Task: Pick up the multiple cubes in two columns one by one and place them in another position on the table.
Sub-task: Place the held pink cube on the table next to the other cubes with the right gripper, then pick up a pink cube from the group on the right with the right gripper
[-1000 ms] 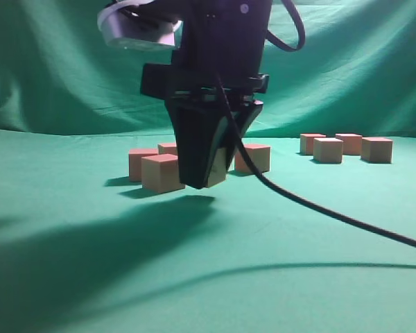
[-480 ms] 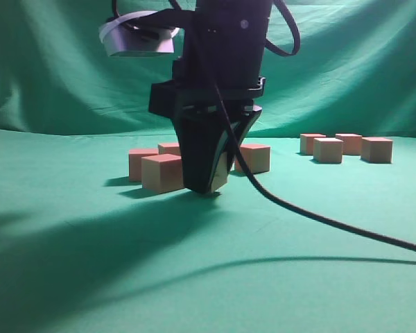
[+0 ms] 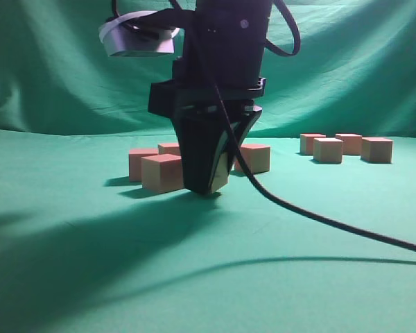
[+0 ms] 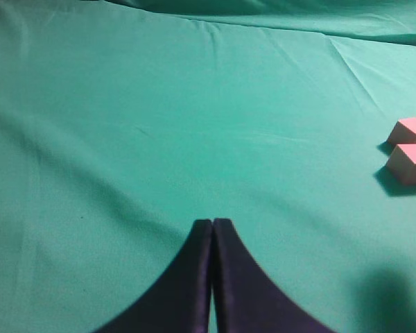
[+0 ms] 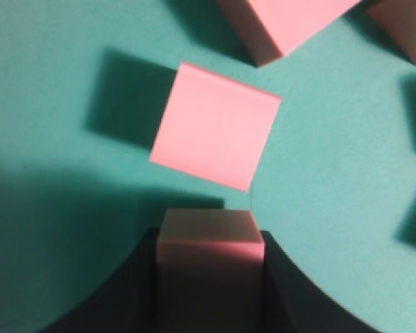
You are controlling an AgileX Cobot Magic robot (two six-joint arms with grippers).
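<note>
My right gripper [image 3: 206, 186] is shut on a pinkish-tan cube [image 3: 220, 177] and holds it down at the green table [image 3: 277, 250]. In the right wrist view the held cube [image 5: 209, 225] sits between the jaws [image 5: 209, 241], just in front of another cube [image 5: 215, 135] lying on the cloth. Three cubes [image 3: 162, 172] stand close on the left and one [image 3: 255, 157] just right. A second group of cubes [image 3: 328, 150] stands far right. My left gripper [image 4: 213, 223] is shut and empty over bare cloth, with two cubes [image 4: 409, 163] at its right; it does not show in the exterior view.
A black cable [image 3: 333, 215] trails from the right arm across the cloth to the right edge. The green backdrop [image 3: 55, 69] hangs behind the table. Two more cubes [image 5: 284, 21] lie at the top of the right wrist view.
My right gripper has come down with the cube from a little above the cloth to the table surface. It has held still over the last half second.
</note>
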